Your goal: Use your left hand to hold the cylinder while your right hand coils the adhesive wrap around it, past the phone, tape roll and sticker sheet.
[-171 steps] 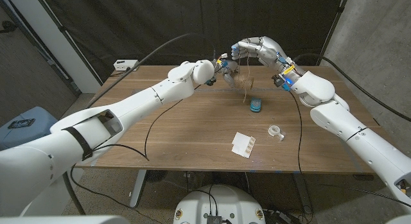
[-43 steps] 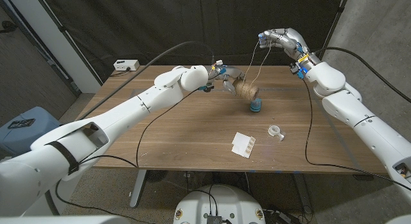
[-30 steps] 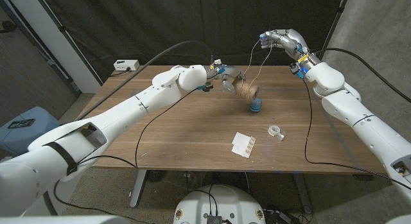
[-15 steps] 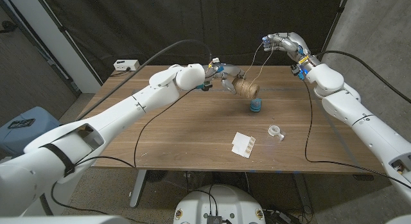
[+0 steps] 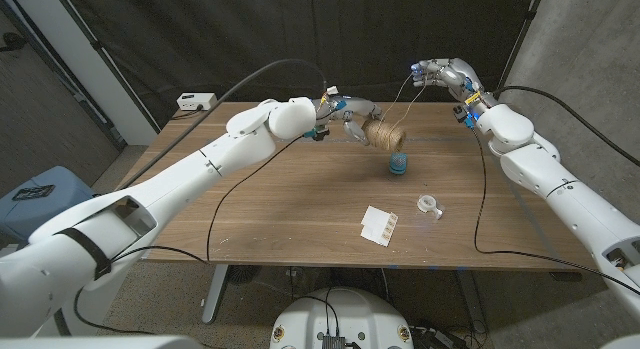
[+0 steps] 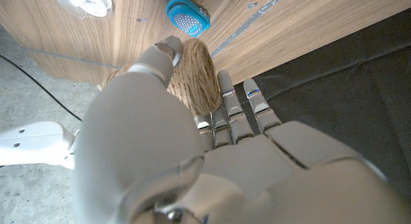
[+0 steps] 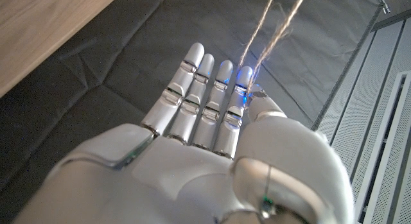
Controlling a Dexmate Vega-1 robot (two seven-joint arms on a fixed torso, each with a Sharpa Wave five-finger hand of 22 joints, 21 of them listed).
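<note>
My left hand (image 5: 343,119) holds the cylinder (image 5: 383,137) above the table's far middle. The cylinder is covered in tan, twine-like windings; in the left wrist view it (image 6: 196,76) sits between the thumb and fingers of my left hand (image 6: 192,153). A thin tan wrap strand (image 5: 401,101) runs up and to the right from it to my right hand (image 5: 440,72), raised over the back right. In the right wrist view the strand (image 7: 270,31) is pinched at the fingertips of my right hand (image 7: 212,134).
A small blue phone-like object (image 5: 398,164) lies on the table (image 5: 280,209) just under the cylinder. A clear tape roll (image 5: 430,204) and a white sticker sheet (image 5: 379,225) lie nearer the front. A white box (image 5: 195,101) sits at the back left corner.
My right hand has drawn away from the cylinder toward the back right, pulling the strand out. In the last second both hands have only drifted slightly.
</note>
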